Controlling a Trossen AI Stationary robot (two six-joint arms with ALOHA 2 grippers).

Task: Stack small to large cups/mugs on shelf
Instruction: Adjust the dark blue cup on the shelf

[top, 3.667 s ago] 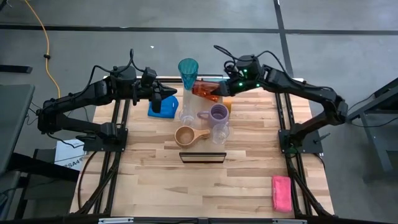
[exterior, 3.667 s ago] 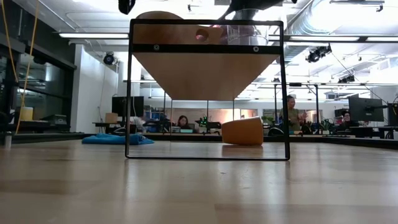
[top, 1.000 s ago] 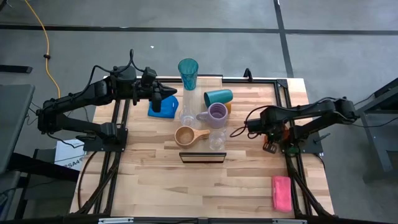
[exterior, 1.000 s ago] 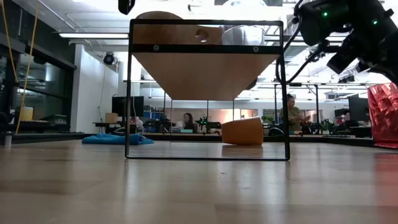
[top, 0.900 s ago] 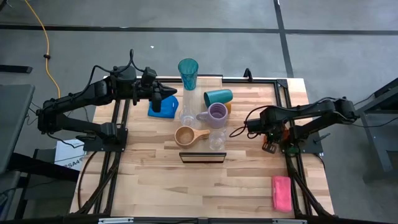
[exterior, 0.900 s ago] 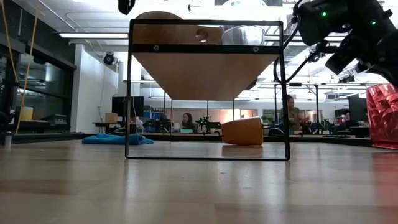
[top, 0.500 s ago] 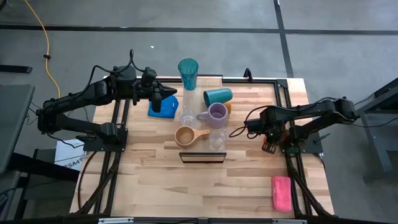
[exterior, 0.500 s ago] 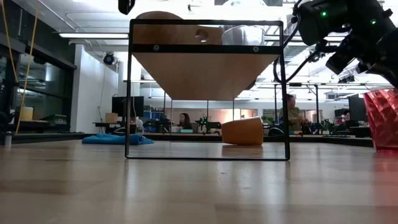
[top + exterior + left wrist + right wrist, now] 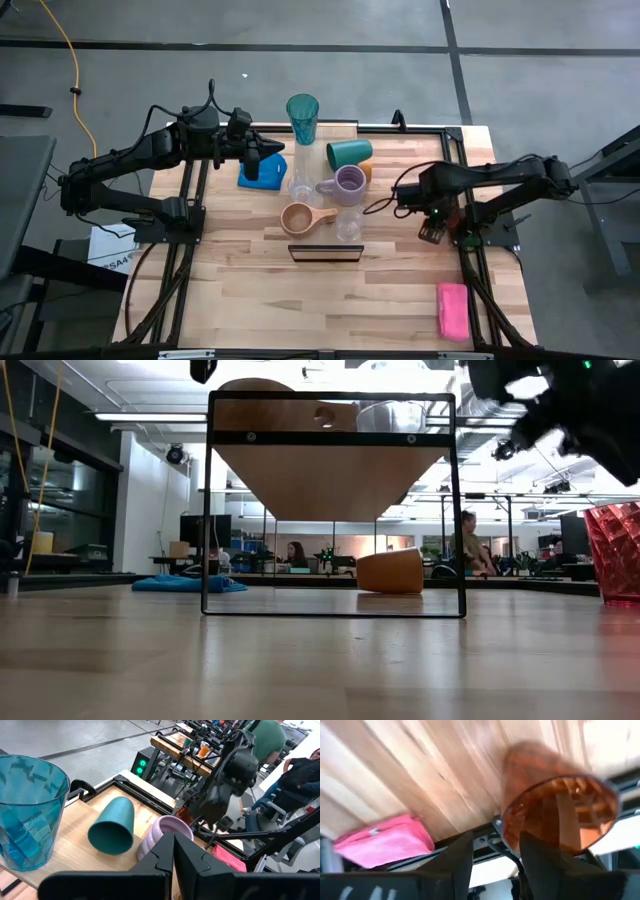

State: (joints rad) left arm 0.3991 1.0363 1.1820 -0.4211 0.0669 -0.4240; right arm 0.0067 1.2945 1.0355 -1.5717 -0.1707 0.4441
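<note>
Right gripper: at the table's right edge, fingers partly open, holding nothing. The red cup stands upright on the table just beyond the fingertips. Likely parked there to clear room for sorting by size.

Left gripper: pinched shut, empty, waiting over the blue cloth near the far left corner.

Mid-table cluster, toward the far edge:
- teal tumbler, upright, farthest back
- dark green cup on its side
- orange cup, also on its side, close by it
- lavender mug
- tan mug
- two clear glasses

The shelf stands at table centre. The tan mug and one glass seem to sit on its plank, though that is not certain.

Count: eight vessels, one shelf, one cloth, one pink sponge near the front right corner.
</note>
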